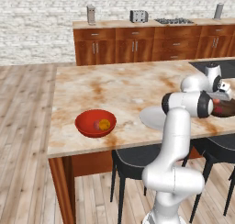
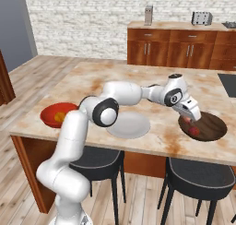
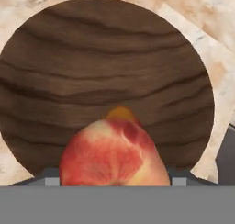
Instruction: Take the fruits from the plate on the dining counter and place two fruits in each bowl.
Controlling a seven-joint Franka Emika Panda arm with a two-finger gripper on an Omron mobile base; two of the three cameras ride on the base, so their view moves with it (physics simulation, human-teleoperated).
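Note:
My gripper (image 2: 191, 121) hangs just over the dark brown bowl (image 2: 209, 126), shut on a reddish fruit (image 3: 112, 154) that sits between the finger tips in the hand view. A bit of orange-yellow (image 3: 120, 113) peeks out behind it; I cannot tell what it belongs to. A red fruit (image 2: 195, 131) shows low in the brown bowl (image 3: 105, 67) by the fingers. The red bowl (image 1: 89, 126) holds a pinkish fruit (image 1: 97, 125) and an orange-yellow one (image 1: 105, 124). The pale plate (image 2: 129, 125) lies bare between the two bowls on the dining counter (image 1: 105, 87).
Black stools (image 2: 97, 163) stand under the counter's near edge. A dark cooktop (image 2: 229, 83) is set into the counter at the far right. The wall cabinets behind carry a toaster (image 1: 138, 16). The arm's forearm stretches over the plate.

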